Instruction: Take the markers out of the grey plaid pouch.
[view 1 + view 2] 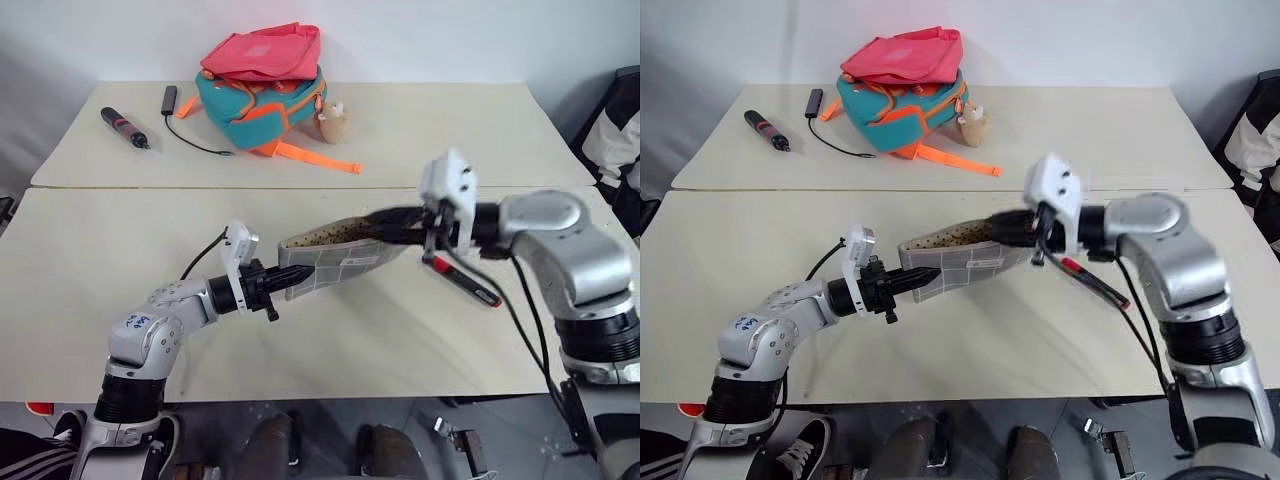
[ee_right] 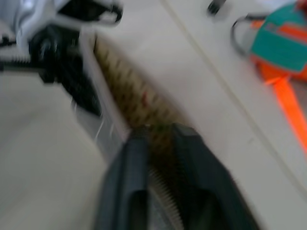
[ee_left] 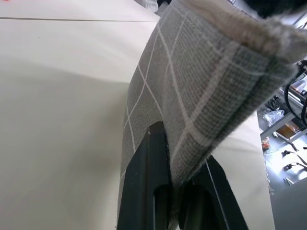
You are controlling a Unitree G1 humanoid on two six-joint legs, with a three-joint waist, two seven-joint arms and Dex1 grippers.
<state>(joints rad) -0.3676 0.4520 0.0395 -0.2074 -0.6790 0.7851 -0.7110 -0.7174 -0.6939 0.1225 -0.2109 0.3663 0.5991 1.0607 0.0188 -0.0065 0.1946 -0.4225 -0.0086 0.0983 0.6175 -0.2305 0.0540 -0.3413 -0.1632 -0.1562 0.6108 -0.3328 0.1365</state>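
The grey plaid pouch (image 1: 335,262) hangs in the air between my two grippers, above the table (image 1: 90,260), with its long axis running from one to the other and its open mouth, showing the dotted lining, turned upward.

My left gripper (image 1: 292,279) is clamped on the pouch's closed end, a fold of plaid fabric pinched between its fingers (image 3: 144,191). My right gripper (image 1: 1012,228) is at the opposite end; its fingers (image 2: 129,187) are drawn narrow, with the zipper edge and lining of the mouth between them. Whether they pinch the fabric or reach inside, I cannot tell.

The red marker (image 1: 462,280) lies on the table just below and behind my right gripper, already outside the pouch, its long axis slanting away from the pouch. In my judgement the green marker is still inside.

Judgement: the interior runs from my right fingers straight toward my left, so the right arm is the nearer one to reach in along that axis.
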